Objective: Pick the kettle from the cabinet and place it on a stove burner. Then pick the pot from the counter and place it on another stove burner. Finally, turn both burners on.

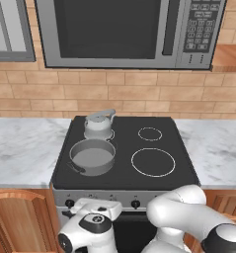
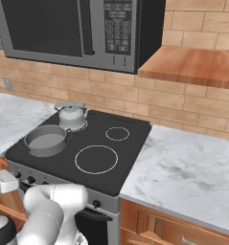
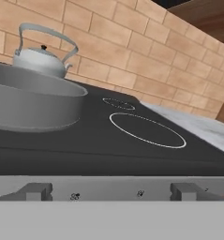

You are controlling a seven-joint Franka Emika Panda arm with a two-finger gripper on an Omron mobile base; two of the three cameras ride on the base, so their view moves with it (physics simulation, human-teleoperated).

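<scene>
The kettle (image 1: 99,125) sits on the rear left burner and the pot (image 1: 92,156) on the front left one, just before it. My pincer, jaws wide apart and empty, hangs low before the stove front; the knobs (image 3: 37,191) lie straight ahead, level with me.

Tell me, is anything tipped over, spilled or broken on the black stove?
Nothing stands out. The small silver-grey metal kettle stands upright on the back left burner, and the wide lidless grey metal pot sits level on the front left one. The black glass cooktop looks clean.
</scene>
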